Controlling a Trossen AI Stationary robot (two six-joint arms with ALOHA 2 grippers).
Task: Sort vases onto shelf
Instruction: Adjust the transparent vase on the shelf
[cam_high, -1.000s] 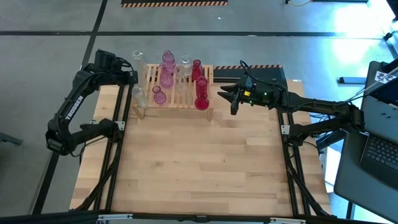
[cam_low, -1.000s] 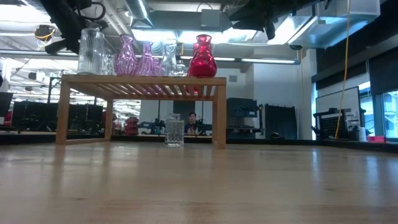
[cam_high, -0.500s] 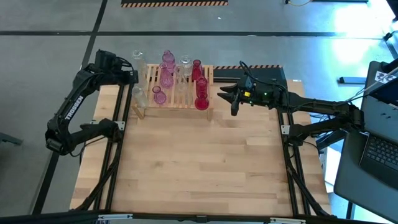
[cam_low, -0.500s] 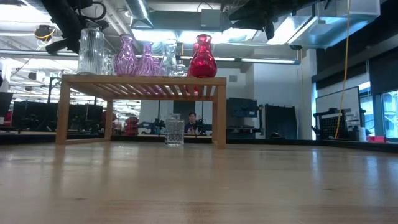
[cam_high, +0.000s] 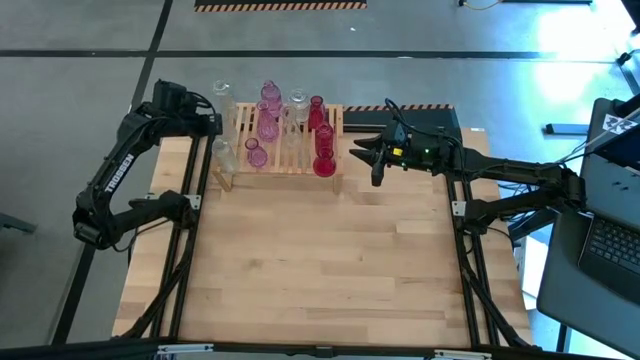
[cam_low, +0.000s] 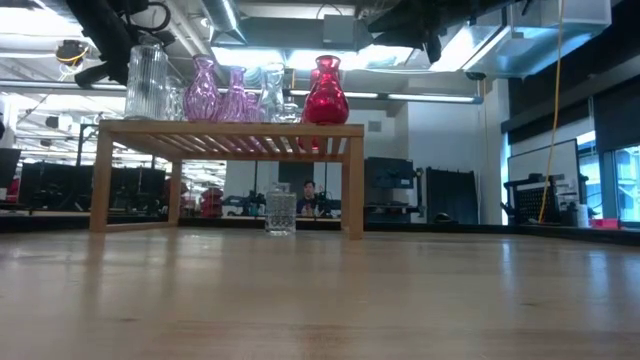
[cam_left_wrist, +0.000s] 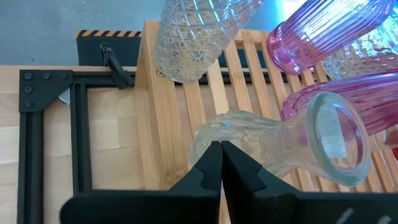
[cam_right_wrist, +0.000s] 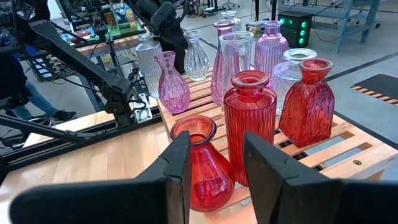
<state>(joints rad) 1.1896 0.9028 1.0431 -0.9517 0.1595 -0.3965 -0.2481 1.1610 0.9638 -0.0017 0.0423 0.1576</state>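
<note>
The wooden slatted shelf (cam_high: 285, 150) stands at the table's far edge. Red (cam_right_wrist: 249, 124), pink (cam_high: 268, 120) and clear vases stand upright on its slats. My left gripper (cam_left_wrist: 221, 146) hovers shut at the shelf's left end (cam_high: 212, 122), just over a clear round-bodied vase (cam_left_wrist: 273, 143), with nothing between its fingers. Beside the shelf's right end, my right gripper (cam_high: 362, 155) is raised and open. It points at the red vases, and its fingers (cam_right_wrist: 216, 149) stand short of them, holding nothing.
A clear patterned glass (cam_low: 280, 210) stands on the tabletop, seen beneath the shelf. Black frame rails (cam_high: 195, 200) run along both table sides. The plank tabletop (cam_high: 320, 260) stretches from the shelf to the near edge. A laptop (cam_high: 610, 250) sits off the right side.
</note>
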